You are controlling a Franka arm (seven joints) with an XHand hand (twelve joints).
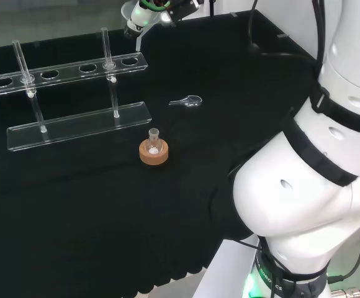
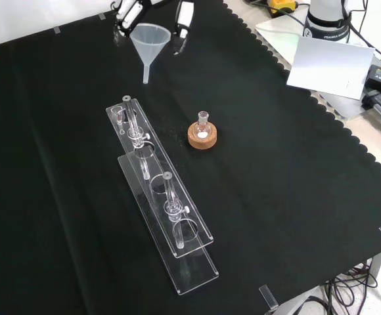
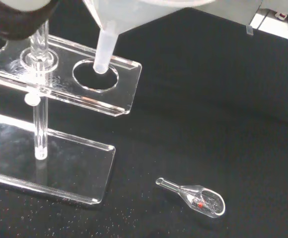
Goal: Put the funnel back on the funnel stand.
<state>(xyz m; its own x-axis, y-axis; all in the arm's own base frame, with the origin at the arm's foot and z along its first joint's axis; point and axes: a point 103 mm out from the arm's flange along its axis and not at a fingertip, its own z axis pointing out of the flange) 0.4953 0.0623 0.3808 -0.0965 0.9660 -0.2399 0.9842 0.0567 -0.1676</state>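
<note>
A clear plastic funnel (image 2: 150,39) hangs at the cloth's far end, and the hand (image 2: 129,13) is shut on its cone from above, with fingers (image 2: 184,20) on either side of the rim. In the head view the funnel (image 1: 133,17) and the hand (image 1: 167,9) are at the top edge, just beyond the right end of the clear funnel stand (image 1: 68,71). The wrist view puts the funnel's stem (image 3: 104,49) above the end hole (image 3: 95,75) of the stand's upper shelf, still clear of it. The stand (image 2: 159,190) has several holes on two posts.
A small round flask on a cork ring (image 1: 153,151) stands in front of the stand's right end in the head view, also seen as flask and ring (image 2: 202,134). A small clear scoop (image 1: 189,101) lies on the cloth to its right, close to the stand's end (image 3: 198,199).
</note>
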